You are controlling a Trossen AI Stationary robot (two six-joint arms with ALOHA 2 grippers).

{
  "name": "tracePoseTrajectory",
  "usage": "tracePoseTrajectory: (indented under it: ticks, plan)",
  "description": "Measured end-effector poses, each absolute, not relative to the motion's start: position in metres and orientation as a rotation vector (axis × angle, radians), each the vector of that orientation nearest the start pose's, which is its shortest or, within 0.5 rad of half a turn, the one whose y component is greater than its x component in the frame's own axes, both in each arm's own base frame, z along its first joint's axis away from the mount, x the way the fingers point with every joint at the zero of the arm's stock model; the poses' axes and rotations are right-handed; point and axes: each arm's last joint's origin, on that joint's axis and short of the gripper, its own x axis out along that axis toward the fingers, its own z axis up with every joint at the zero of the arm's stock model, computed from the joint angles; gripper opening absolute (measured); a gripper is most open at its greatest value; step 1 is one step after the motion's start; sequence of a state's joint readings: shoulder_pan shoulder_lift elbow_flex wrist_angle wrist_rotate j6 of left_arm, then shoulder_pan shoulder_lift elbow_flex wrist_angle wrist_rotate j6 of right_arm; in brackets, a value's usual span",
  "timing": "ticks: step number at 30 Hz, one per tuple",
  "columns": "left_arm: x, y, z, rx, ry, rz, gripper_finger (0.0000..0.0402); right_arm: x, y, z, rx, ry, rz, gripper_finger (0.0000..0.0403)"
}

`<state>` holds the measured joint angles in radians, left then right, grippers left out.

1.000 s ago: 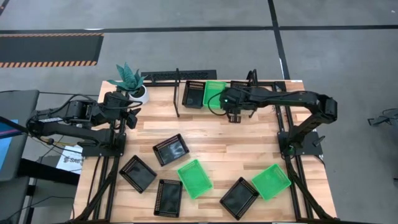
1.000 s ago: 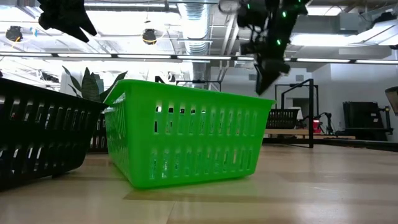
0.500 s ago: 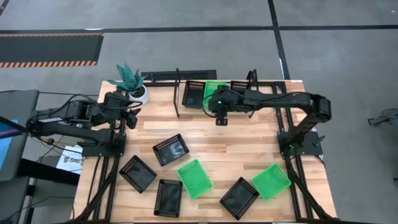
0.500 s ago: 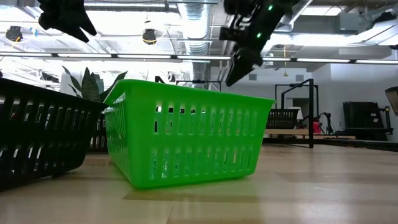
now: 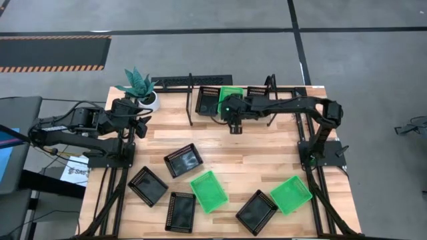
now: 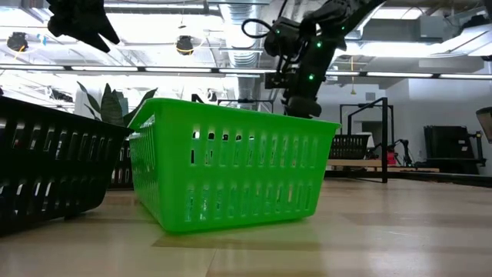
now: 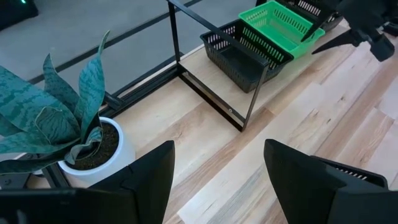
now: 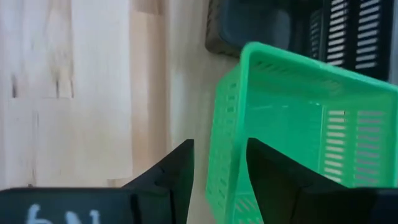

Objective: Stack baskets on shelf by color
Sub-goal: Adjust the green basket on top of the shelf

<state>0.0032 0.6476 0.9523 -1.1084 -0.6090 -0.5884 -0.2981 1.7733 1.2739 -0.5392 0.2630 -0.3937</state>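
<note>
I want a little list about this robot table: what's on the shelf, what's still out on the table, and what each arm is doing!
Shelf: a black basket, a green basket, another black one partly hidden behind the arm
Loose black baskets: four, first one
Loose green baskets: two, first one
Right tool: open, empty, at the shelf's green basket
Left tool: open, empty, waiting near the plant

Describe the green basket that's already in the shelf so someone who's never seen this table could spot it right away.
Find the black wire shelf along the table's far edge, right of the potted plant. Three baskets sit in it side by side. The one you want is the middle one, the green basket, the only green between two black ones, with the right gripper just in front.
</note>
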Motion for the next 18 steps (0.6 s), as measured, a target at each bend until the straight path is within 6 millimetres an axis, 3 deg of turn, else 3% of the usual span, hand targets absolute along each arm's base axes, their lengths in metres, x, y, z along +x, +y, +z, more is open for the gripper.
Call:
tracePoseTrajectory:
  ticks: [18]
  plan:
    - [0.0886,0.0168,0.3276,-0.298,0.579,0.781,0.0236,0.3377,-0.1216,0.2136,-0.291,1.205,-0.326,0.0091]
